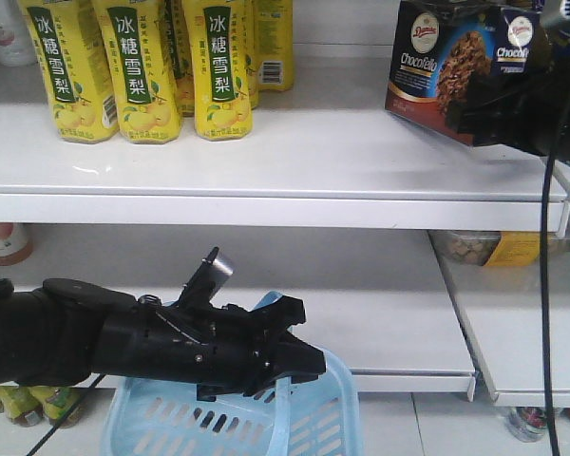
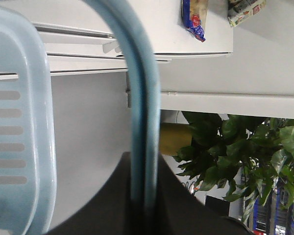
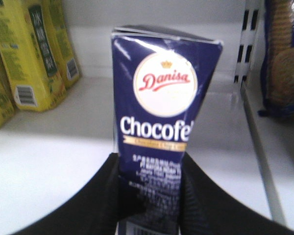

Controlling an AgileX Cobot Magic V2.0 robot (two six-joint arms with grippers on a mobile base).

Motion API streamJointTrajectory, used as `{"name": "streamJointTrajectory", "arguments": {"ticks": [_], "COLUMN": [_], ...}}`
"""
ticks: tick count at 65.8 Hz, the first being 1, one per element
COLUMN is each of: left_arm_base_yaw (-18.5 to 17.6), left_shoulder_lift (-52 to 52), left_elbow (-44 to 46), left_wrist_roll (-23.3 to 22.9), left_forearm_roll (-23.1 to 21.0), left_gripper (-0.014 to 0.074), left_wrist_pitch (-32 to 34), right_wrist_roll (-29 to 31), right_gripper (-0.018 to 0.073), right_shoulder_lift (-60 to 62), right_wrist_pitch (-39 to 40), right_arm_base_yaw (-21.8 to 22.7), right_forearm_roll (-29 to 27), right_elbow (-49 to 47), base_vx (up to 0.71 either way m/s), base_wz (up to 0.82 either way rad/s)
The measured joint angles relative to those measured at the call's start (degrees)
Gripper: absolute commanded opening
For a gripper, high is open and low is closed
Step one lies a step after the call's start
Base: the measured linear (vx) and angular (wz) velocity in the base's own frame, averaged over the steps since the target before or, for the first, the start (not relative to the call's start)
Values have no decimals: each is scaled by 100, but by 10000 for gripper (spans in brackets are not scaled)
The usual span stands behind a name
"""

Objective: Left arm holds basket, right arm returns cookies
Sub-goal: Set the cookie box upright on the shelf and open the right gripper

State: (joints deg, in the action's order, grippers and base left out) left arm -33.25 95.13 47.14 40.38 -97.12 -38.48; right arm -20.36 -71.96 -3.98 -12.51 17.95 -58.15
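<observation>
Right wrist view: right gripper (image 3: 149,196) clamps the cookies (image 3: 161,132) between its jaws; left gripper (image 1: 290,356) grips the basket (image 1: 313,418) handle.

The basket (image 1: 309,413) is light blue plastic, its side patterned with rows of short slots, and its handle (image 2: 143,112) is a paler blue with a darker streak along the bend. The cookies (image 3: 159,132) come in a dark navy box with a white round logo lettered in red, white wording over a thin gold band, and a picture of brown chocolate cookies on the broad face (image 1: 465,66). The left tool (image 1: 280,356) is black with a small silver tab. The right tool (image 3: 149,205) is black. The cartons (image 1: 147,66) are bright yellow with dark green labels bearing white characters. The shelf (image 1: 313,152) is white.
</observation>
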Motion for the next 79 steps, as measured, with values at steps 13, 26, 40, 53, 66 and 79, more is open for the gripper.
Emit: {"name": "streamJointTrajectory", "arguments": {"ticks": [13,26,40,53,66,79], "left_arm_base_yaw": [0,0,0,0,0,0], "left_shoulder_lift": [0,0,0,0,0,0], "left_elbow": [0,0,0,0,0,0], "left_wrist_roll": [0,0,0,0,0,0], "left_forearm_roll": [0,0,0,0,0,0], "left_gripper": [-6,-6,-6,-6,-6,-6], "left_wrist_pitch": [0,0,0,0,0,0], "right_wrist_roll": [17,12,12,1,1,1], "right_gripper": [216,230,351,501,538,537], "right_shoulder_lift": [-478,-669,-694,-690,-421,145], "right_wrist_pitch": [173,398,398,152,106,-231], "right_arm_base_yaw": [0,0,0,0,0,0], "right_forearm_roll": [28,-11,-28,-32,-32,-37], "right_elbow": [0,-45,-49,-30,-4,-4], "base_vx": [0,0,0,0,0,0], "base_wz": [0,0,0,0,0,0]}}
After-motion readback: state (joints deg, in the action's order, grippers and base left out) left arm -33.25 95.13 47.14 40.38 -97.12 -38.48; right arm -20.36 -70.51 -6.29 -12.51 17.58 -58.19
